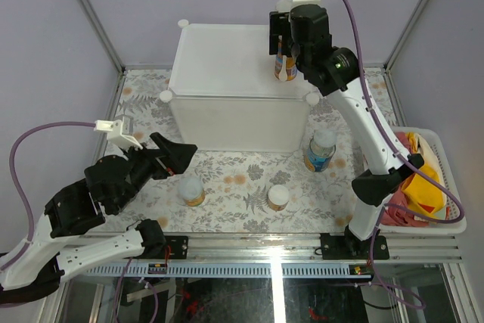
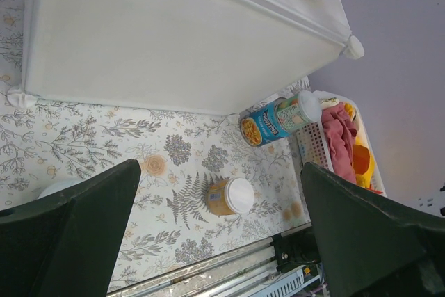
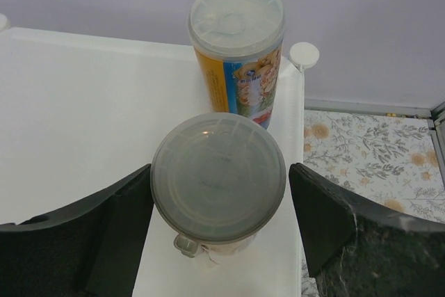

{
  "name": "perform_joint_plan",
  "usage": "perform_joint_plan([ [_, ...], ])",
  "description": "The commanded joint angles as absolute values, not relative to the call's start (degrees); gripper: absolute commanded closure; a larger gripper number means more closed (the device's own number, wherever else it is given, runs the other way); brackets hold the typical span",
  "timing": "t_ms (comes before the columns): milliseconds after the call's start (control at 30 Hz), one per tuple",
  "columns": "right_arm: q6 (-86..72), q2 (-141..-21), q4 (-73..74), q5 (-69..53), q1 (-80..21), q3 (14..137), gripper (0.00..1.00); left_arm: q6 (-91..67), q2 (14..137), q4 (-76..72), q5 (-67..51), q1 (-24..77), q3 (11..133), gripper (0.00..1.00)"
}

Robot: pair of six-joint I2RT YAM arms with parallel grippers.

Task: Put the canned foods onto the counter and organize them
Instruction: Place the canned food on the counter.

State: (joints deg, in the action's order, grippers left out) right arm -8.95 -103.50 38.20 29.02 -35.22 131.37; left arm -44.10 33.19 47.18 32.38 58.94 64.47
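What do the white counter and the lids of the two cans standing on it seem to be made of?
Counter: seemingly white plastic, matte, panels joined by round corner knobs. Lids: probably greyish translucent plastic, smooth with soft shine; moulded rings and a small tab show.

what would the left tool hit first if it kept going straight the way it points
Probably the short orange can with the white lid, centred ahead of the left tool, though depth is unclear.

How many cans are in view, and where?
5. Two stand on the counter: tall can at its far right corner, second can just before it. Three on the table: blue-labelled can, left short can, middle short can. Others may be hidden.
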Motion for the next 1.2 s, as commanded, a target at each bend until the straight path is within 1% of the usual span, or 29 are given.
perform_joint_plan([
  [0, -8.0, -99.8, 34.1, 29.8, -34.7, 131.8, 0.17, -43.8, 33.5, 43.9, 33.3, 59.0, 64.0, 0.0],
  [1167, -8.6, -97.8, 32.7, 28.3, -34.7, 131.5, 0.14, -43.9, 32.4, 44.0, 33.5, 59.1, 63.5, 0.0],
])
